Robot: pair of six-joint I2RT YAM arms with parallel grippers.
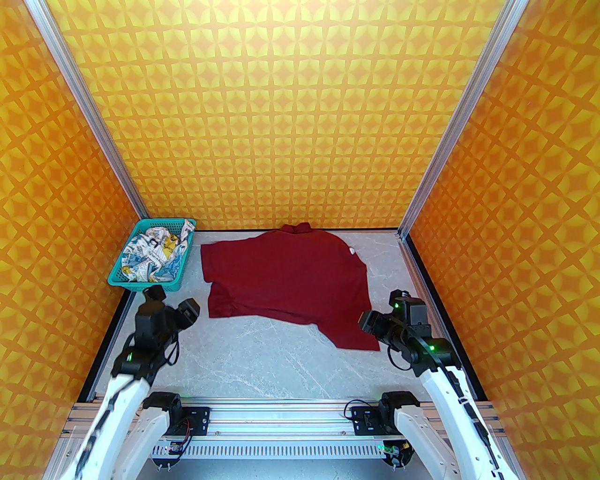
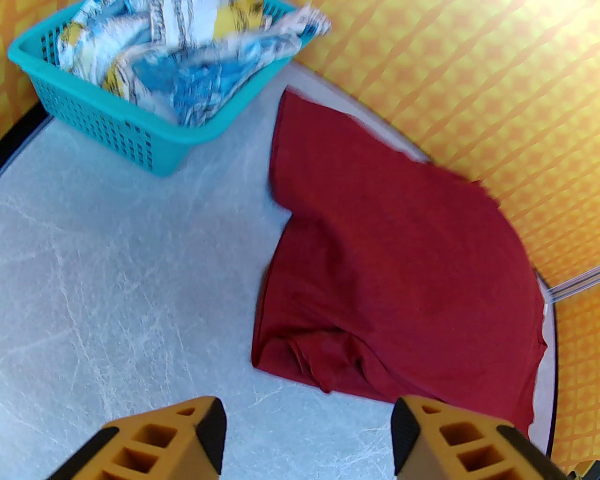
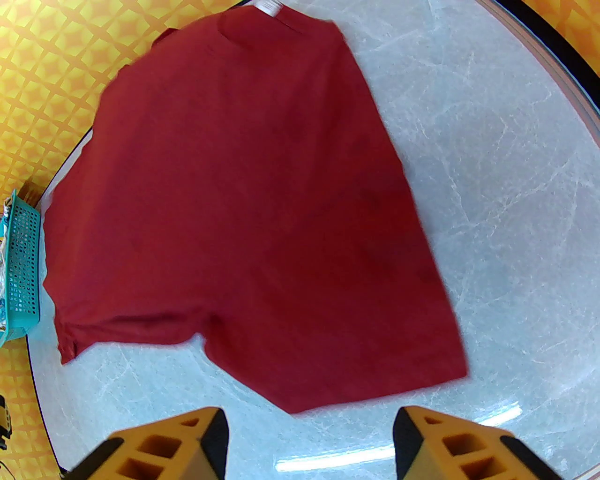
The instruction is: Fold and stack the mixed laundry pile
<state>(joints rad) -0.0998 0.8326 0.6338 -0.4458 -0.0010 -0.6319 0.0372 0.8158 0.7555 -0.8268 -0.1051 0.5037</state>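
The dark red T-shirt (image 1: 290, 281) lies spread on the grey table, rumpled at its near left corner (image 2: 318, 361); its collar label is at the far end (image 3: 268, 5). The white printed garment (image 1: 152, 255) sits crumpled in the teal basket (image 1: 145, 283) at the far left (image 2: 187, 70). My left gripper (image 2: 307, 438) hovers open just off the shirt's near left corner, nothing between its fingers. My right gripper (image 3: 309, 440) is open too, above bare table just short of the shirt's near right hem (image 3: 375, 375).
Orange patterned walls close the table on three sides, with aluminium posts at the back corners (image 1: 412, 206). The basket (image 3: 21, 262) stands against the left wall. Bare grey table (image 1: 262, 356) lies between the shirt and the arm bases.
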